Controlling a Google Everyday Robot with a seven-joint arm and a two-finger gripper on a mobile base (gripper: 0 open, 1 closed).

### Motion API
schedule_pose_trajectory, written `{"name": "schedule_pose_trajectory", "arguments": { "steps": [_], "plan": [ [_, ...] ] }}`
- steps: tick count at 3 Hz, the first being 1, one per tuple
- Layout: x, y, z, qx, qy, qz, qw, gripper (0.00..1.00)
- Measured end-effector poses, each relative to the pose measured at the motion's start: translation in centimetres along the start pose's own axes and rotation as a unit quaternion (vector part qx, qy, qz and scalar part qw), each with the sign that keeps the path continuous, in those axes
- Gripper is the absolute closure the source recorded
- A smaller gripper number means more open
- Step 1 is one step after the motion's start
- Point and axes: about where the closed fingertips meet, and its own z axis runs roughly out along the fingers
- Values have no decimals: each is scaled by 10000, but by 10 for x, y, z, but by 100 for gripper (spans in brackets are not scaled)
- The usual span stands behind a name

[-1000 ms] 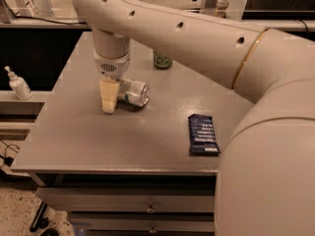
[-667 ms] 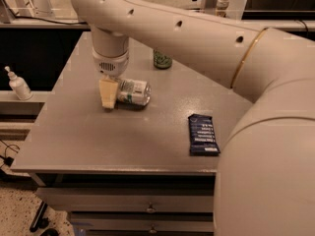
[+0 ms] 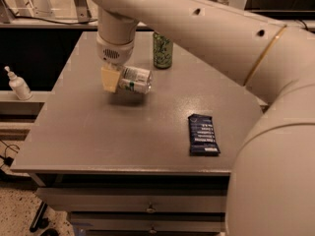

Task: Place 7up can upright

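The 7up can [image 3: 137,80] is silver-white with small green markings. It lies on its side in the air, a little above the grey table [image 3: 98,132], with its shadow on the tabletop beneath it. My gripper [image 3: 119,82] hangs down from the big cream arm and is shut on the can's left end. One cream finger [image 3: 109,78] shows on the near left side; the other is hidden behind the can.
A darker green patterned can [image 3: 162,50] stands upright at the table's back, just right of the gripper. A dark blue snack bar [image 3: 203,134] lies near the front right. A white pump bottle [image 3: 18,85] stands on a ledge at the left.
The gripper has risen with the 7up can, which lay on the tabletop before and now hangs above it, still on its side. More of the green can shows behind.
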Motion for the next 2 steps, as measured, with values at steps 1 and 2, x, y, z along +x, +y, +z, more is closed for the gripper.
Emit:
{"name": "schedule_pose_trajectory", "arguments": {
  "steps": [1,2],
  "plan": [
    [-12,-9,-42,-98,-872,167,9960,100],
    [-18,-15,-75,-290,-1818,356,9823,100]
  ]
}}
